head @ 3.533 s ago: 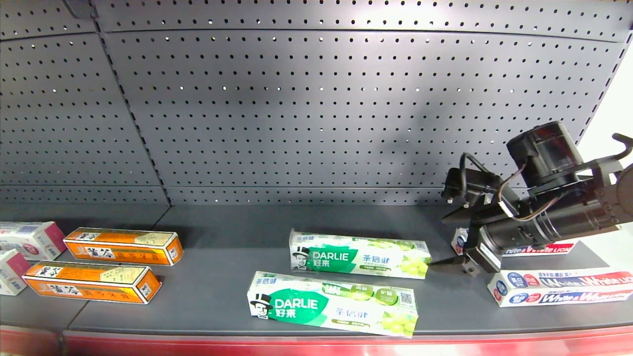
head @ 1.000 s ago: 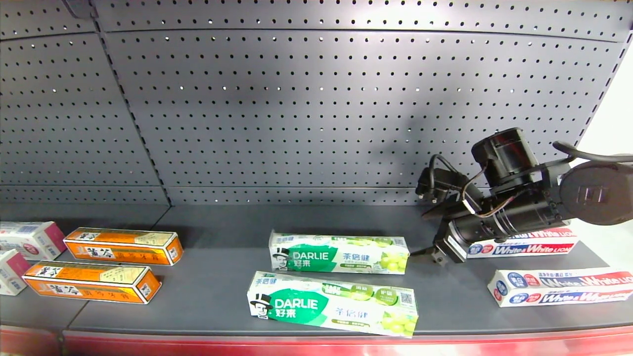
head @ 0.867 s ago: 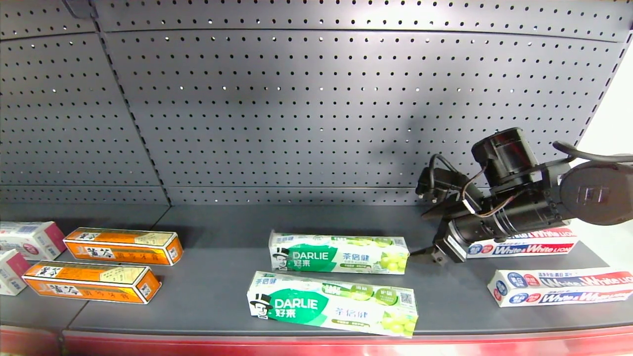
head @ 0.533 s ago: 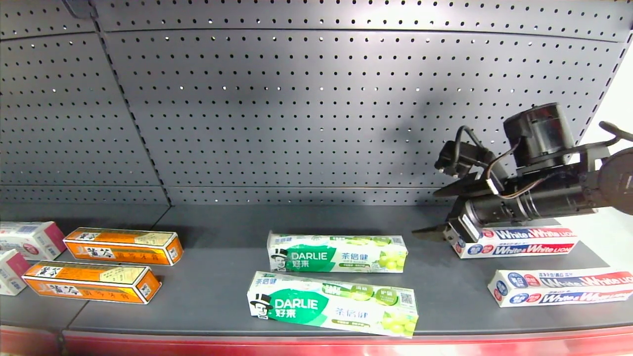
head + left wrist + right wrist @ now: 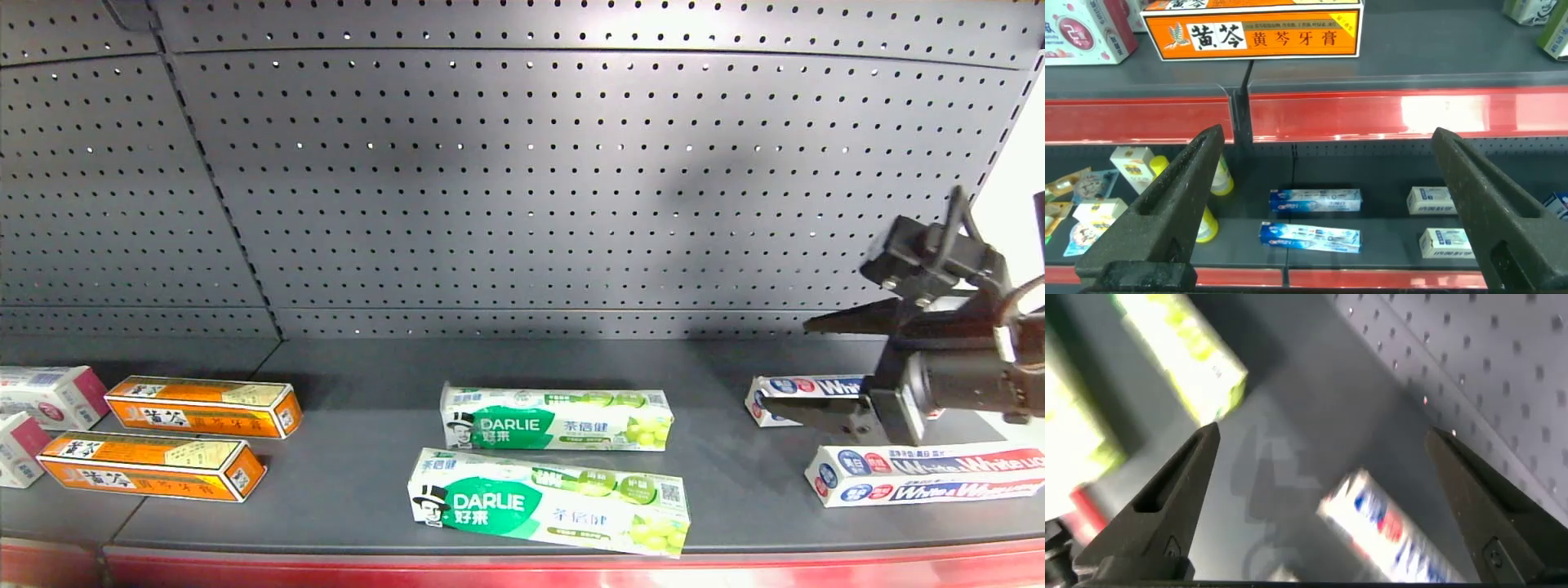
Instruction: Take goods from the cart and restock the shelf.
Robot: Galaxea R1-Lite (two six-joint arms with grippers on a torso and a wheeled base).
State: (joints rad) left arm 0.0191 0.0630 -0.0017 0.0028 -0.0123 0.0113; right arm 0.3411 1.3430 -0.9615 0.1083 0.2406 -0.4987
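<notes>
Two green toothpaste boxes lie mid-shelf in the head view, the rear one (image 5: 557, 418) behind the front one (image 5: 549, 501). My right gripper (image 5: 785, 366) hangs open and empty at the shelf's right, above the rear white-and-blue toothpaste box (image 5: 804, 392), well apart from the green boxes. The right wrist view has the same open gripper (image 5: 1324, 433), a green box (image 5: 1184, 351) and a white-and-blue box (image 5: 1388, 531) below it. In the left wrist view my left gripper (image 5: 1327, 139) is open and empty, low before the red shelf edge (image 5: 1404, 110), near an orange box (image 5: 1253, 31).
Two orange boxes (image 5: 204, 406) (image 5: 153, 465) and pink-and-white boxes (image 5: 49, 395) lie at the shelf's left. Another white-and-blue box (image 5: 927, 474) sits at the front right. A perforated grey back panel (image 5: 522, 204) closes the shelf. The lower shelf holds blue toothpaste boxes (image 5: 1315, 200).
The rear green box first slid left with my right gripper's fingers against its end. My right gripper then drew back to the right, away from the box, still open.
</notes>
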